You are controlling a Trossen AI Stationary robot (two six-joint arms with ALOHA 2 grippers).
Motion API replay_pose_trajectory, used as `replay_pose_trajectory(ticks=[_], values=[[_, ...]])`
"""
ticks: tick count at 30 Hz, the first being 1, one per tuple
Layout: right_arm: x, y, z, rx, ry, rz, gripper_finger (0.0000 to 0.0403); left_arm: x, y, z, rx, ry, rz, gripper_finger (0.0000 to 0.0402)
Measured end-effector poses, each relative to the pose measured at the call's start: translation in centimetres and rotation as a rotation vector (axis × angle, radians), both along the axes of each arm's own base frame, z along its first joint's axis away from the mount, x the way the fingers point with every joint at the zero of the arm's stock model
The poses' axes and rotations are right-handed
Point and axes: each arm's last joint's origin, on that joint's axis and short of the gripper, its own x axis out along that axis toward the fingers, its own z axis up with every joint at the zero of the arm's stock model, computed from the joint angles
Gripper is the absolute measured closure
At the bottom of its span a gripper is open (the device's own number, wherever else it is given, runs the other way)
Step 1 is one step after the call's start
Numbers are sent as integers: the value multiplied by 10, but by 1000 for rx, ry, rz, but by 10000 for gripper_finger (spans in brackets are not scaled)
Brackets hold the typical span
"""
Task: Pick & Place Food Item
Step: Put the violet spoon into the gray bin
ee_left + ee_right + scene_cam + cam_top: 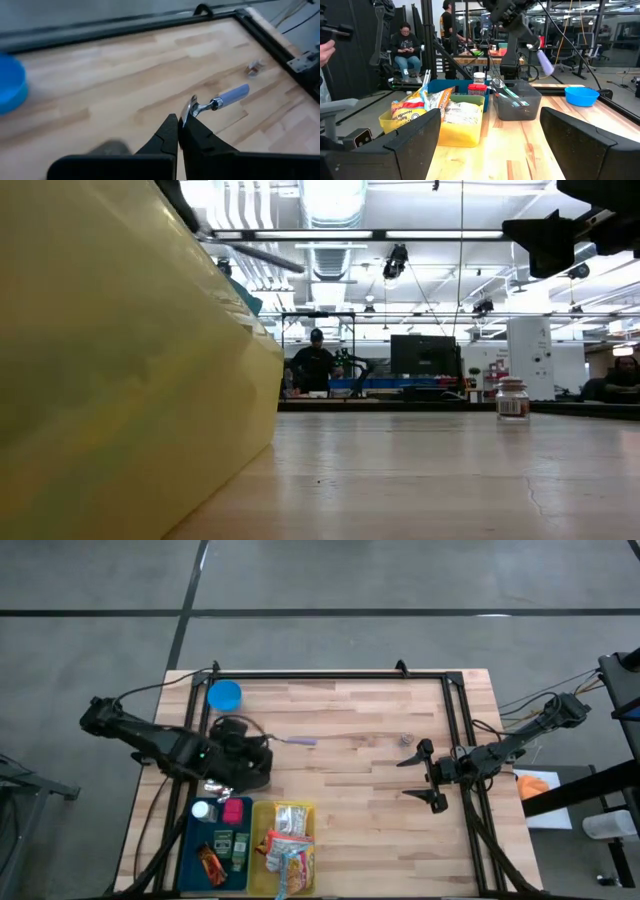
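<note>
My left gripper (pixel 179 131) is shut on a utensil with a lavender handle (pixel 231 94). It hangs above the table just right of the grey utensil bin (pixel 240 768). Food packets (pixel 288 848) lie in a yellow bin (pixel 262 885) at the table's near edge, untouched. My right gripper (pixel 410 777) waits open at the table's right side, nothing between its fingers. My left gripper pinches the utensil's metal end (pixel 190 107) between its two fingertips, which slant down toward the table's right. The lavender handle (pixel 302 741) sticks out past the fingertips, at an angle to them. The utensil is lifted clear of the table.
A blue bowl (pixel 224 695) stands at the far left. A blue tray (pixel 190 862) with small jars and packets sits left of the yellow bin. A small jar (pixel 405 739) stands mid-table toward the right. Bare wood lies between the two arms. People show in the room beyond.
</note>
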Motion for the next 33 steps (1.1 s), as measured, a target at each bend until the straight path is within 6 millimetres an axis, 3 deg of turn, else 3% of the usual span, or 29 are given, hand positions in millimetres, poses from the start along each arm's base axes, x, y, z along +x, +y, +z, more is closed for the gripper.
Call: replay_pose_trajectory(ticks=[10,18,27,33], values=[[0,0,0,0,0,0,64,-35,-18,-8,-107,2,168,398],[0,0,0,0,0,0,64,-57,-31,-12,-281,128,249,398],[0,0,0,0,0,0,64,-69,-47,-15,-370,196,209,398],[0,0,0,0,0,0,64,-74,-48,-18,-363,225,175,398]])
